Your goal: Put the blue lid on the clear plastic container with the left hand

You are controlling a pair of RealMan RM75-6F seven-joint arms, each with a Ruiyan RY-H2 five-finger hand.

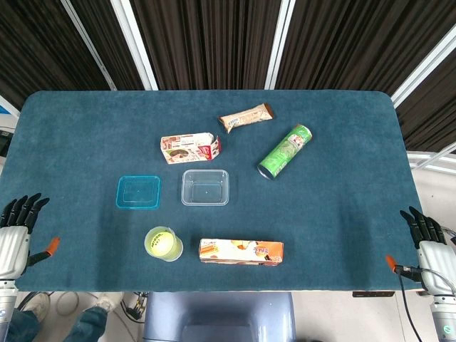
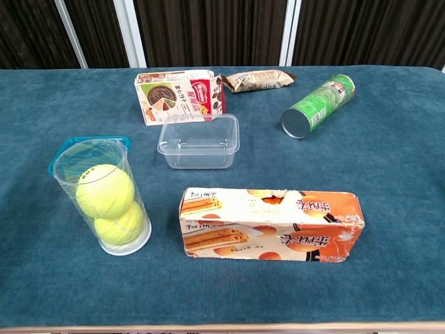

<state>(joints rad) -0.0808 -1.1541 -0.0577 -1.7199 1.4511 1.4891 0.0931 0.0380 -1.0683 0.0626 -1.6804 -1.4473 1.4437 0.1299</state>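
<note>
The counter (image 1: 85, 128) carries the clear plastic container (image 1: 205, 187) at centre, the blue lid (image 1: 138, 192) just left of it; left hand (image 1: 16, 231) and right hand (image 1: 431, 246) rest at the near edges, fingers apart, empty; reaching in, the left arm could topple the tennis-ball tube (image 1: 163, 244) standing near the lid.

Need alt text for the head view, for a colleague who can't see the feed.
Overhead view of a dark teal table: a blue lid lies flat beside an empty clear plastic container, apart from it. Snack packages, a green can and a tube of tennis balls surround them; both hands, left hand and right hand, wait at the table's edges.
</note>
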